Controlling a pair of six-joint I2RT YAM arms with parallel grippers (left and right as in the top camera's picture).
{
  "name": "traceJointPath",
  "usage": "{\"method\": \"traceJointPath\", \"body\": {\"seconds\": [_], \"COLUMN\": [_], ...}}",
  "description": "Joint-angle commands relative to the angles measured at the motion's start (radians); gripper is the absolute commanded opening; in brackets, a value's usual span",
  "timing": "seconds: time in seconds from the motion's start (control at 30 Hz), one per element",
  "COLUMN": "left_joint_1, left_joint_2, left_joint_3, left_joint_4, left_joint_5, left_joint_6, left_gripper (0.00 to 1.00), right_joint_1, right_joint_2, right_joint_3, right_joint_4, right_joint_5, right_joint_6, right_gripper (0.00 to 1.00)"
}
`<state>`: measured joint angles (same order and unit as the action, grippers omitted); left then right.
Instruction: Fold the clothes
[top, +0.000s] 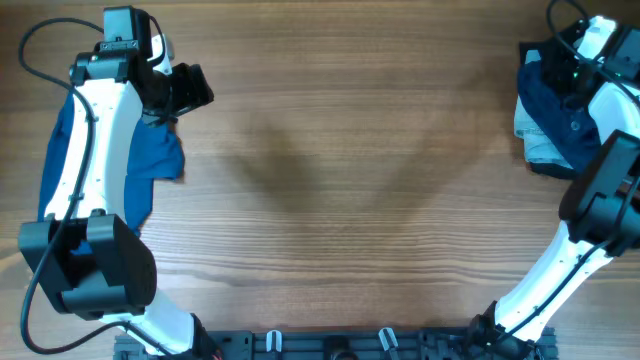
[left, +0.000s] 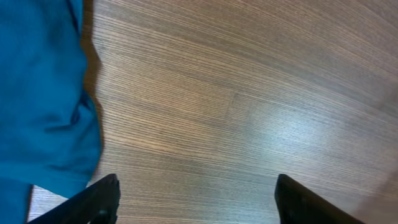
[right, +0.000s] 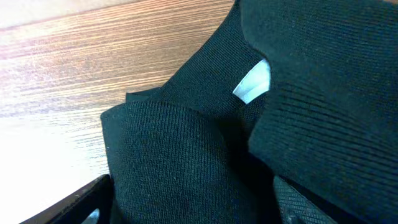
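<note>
Right end effector (right: 191, 185): jaws are seen spread wide, released, nothing pinched; it is held low over dark cloth.
Black garment (right: 174, 143): found rumpled right under the right end effector, folds overlapped, a white tag (right: 253, 83) exposed at a fold; it is lying at the far right corner of the worktop (top: 330, 150).
Left end effector (left: 196, 185): jaws parted wide, nothing gripped, bare wood framed between them.
Left arm (top: 95, 130): stretched up the left edge, wrist turned inward, over the bright blue garment (top: 160, 160).
Right arm (top: 560, 260): bent at the elbow, extended to the far right corner, above the navy and pale blue pile (top: 550, 105).
</note>
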<state>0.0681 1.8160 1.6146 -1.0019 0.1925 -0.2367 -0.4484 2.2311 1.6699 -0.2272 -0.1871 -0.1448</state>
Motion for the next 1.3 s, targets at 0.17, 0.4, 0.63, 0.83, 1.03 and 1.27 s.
{"method": "traceJointPath", "body": {"seconds": [0.17, 0.4, 0.63, 0.83, 1.03, 1.27], "left_joint_1": [-0.001, -0.001, -0.001, -0.001, -0.001, -0.001], "left_joint_2": [0.004, -0.010, -0.090, -0.234, -0.395, -0.515], "left_joint_3": [-0.008, -0.008, -0.008, -0.008, -0.008, -0.008], "left_joint_4": [0.003, 0.002, -0.004, -0.014, -0.061, -0.100], "left_joint_5": [0.013, 0.013, 0.017, 0.017, 0.020, 0.002], "left_joint_6": [0.021, 0.021, 0.020, 0.020, 0.019, 0.020], "left_gripper": [0.96, 1.00, 1.00, 1.00, 1.00, 1.00], "right_joint_1": [-0.016, -0.016, -0.016, -0.016, -0.016, -0.016], "right_joint_2": [-0.244, -0.538, -0.787, -0.995, -1.202, -1.321], "right_joint_3": [-0.026, -0.026, -0.026, -0.026, -0.026, -0.026], "right_joint_4": [-0.026, -0.089, -0.209, -0.283, -0.307, -0.346], "right_joint_5": [-0.046, -0.046, -0.063, -0.106, -0.106, -0.106], "right_joint_6": [0.050, 0.050, 0.130, 0.140, 0.173, 0.173], "right_gripper": [0.99, 1.00, 1.00, 1.00, 1.00, 1.00]}}
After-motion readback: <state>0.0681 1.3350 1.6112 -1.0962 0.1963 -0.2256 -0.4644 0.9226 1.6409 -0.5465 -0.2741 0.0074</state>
